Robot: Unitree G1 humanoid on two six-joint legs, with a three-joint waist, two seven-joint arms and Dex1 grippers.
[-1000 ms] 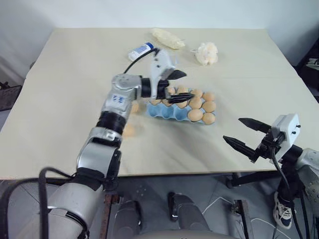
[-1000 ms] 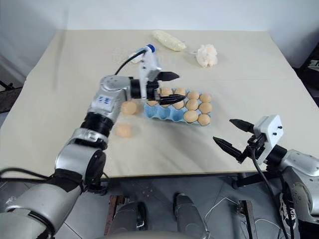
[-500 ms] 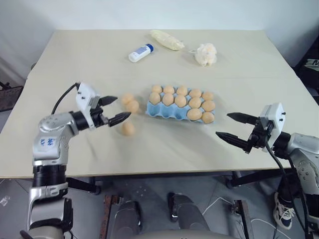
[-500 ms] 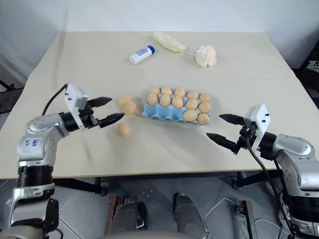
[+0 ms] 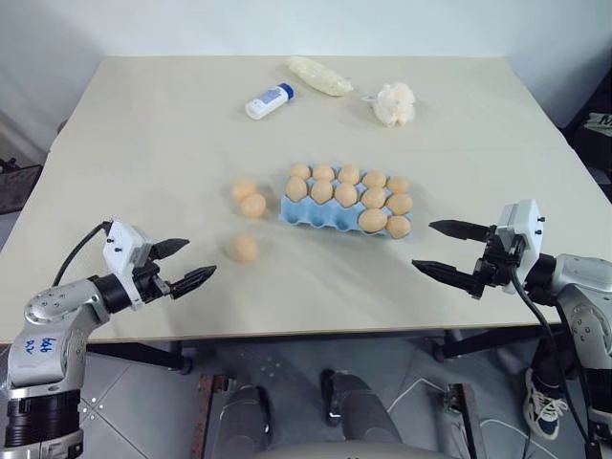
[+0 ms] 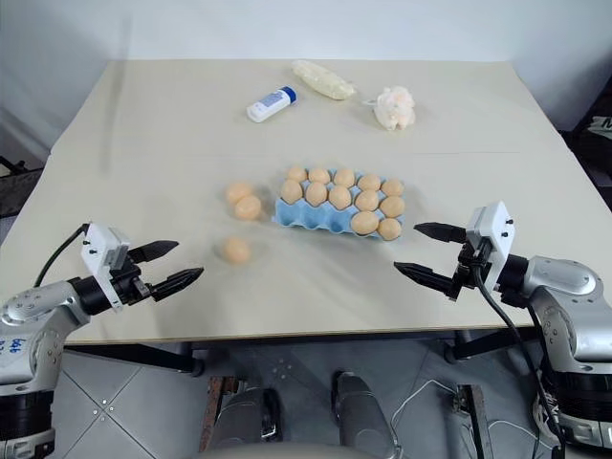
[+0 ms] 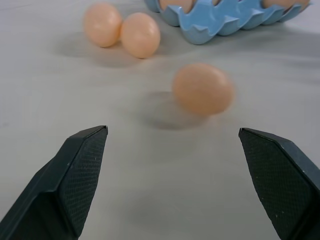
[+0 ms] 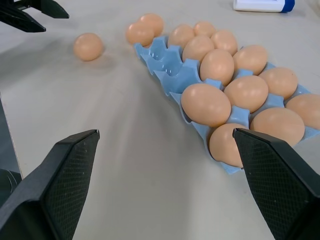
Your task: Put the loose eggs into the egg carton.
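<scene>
The blue carton [image 5: 346, 204] sits in the middle of the desk [image 5: 143, 143] with eggs in most cups. Three loose eggs [image 5: 245, 249] lie on the desk just left of it, two touching and one lower down. The left claw [image 5: 182, 265] at lower left and the right claw [image 5: 446, 251] at lower right are both spread wide and hold nothing.

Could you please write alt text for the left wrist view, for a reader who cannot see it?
Ahead of the left gripper's wide-open black fingers, a single loose egg lies on the pale table. Beyond it two more loose eggs sit side by side near a corner of the light blue egg carton.
</scene>
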